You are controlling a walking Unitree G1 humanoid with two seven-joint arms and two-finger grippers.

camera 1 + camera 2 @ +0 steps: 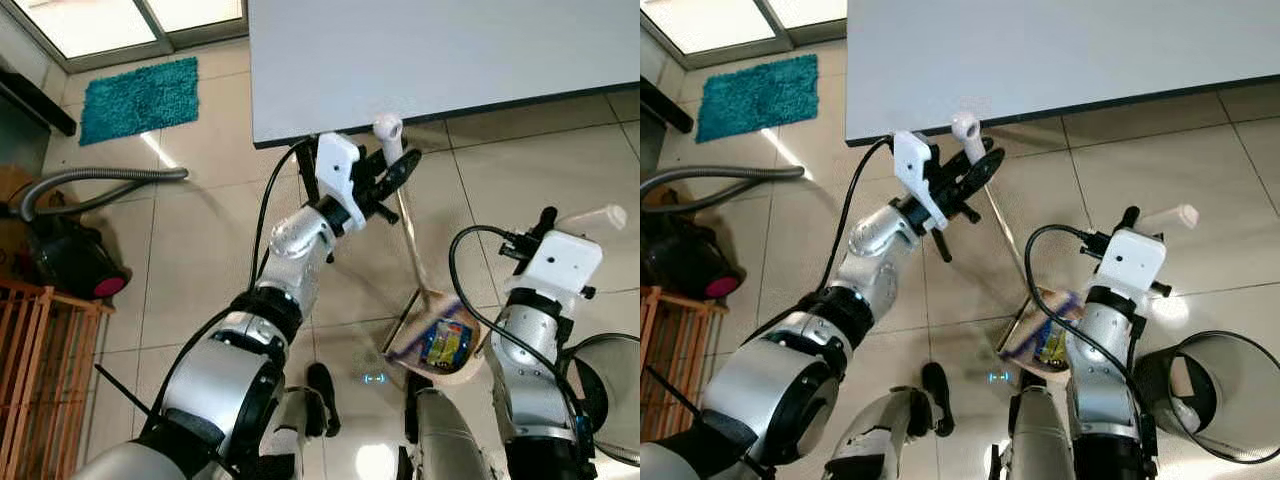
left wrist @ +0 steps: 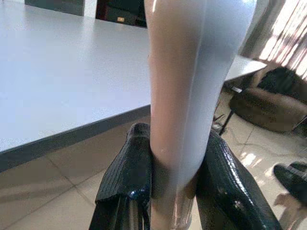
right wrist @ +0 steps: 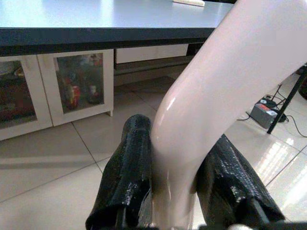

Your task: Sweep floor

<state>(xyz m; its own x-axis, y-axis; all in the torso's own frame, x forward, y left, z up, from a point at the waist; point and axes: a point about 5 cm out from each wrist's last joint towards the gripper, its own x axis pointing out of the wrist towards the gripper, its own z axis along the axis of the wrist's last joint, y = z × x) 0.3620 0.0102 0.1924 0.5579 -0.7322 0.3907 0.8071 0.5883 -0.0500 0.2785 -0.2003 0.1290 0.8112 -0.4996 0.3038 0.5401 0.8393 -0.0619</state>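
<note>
Beige tiled floor [image 1: 200, 250] under a grey table [image 1: 420, 60], teal rug [image 1: 138, 97] near a window.

This is a room in a home, a living or dining area by the look of it. The floor [image 1: 200, 220] is laid with large glossy beige tiles, and a big grey-white table [image 1: 420, 50] with a dark edge stands over it. A shaggy teal mat [image 1: 140, 97] lies before a glazed door or low window at the far left corner. A canister vacuum cleaner [image 1: 70, 262] with a grey hose rests beside a slatted wooden rack [image 1: 40, 370]. A round waste bin [image 1: 1210, 395] stands on the tiles. Under the table's edge, a white cabinet [image 3: 57, 86] with glass doors shows small ornaments inside, and a dark beanbag [image 2: 268, 108] slumps near curtained daylight.
</note>
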